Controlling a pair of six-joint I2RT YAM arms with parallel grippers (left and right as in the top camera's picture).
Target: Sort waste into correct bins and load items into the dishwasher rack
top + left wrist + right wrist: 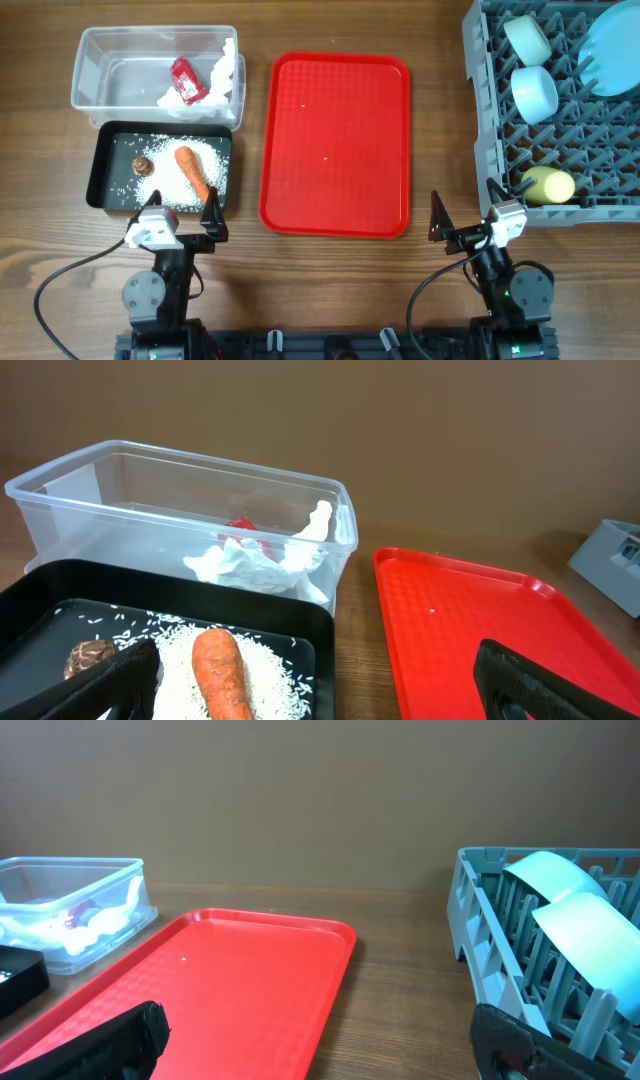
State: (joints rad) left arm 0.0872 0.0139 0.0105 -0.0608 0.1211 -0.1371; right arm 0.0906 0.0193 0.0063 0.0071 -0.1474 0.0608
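I am showing two black arms, the left arm (168,272) and the right arm (492,268), each carrying a white block (153,232) at the wrist and a round grey joint (145,293) below. A thin black cable (90,262) is trailing from each. My fingers (110,685) are looking matte black and wedge-shaped.

Carrot (192,172), rice (165,186), scrap (142,165) lie in black tub (97,168), wrapper (187,80), napkin (222,70) in clear tub (100,58), apparently 4 dishes (534,92) in rack (478,100).

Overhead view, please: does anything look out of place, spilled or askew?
The crumpled napkin climbs the clear tub's right wall to its rim; the yellow cup seems tipped sideways in the rack. No rice lies outside the black tub.
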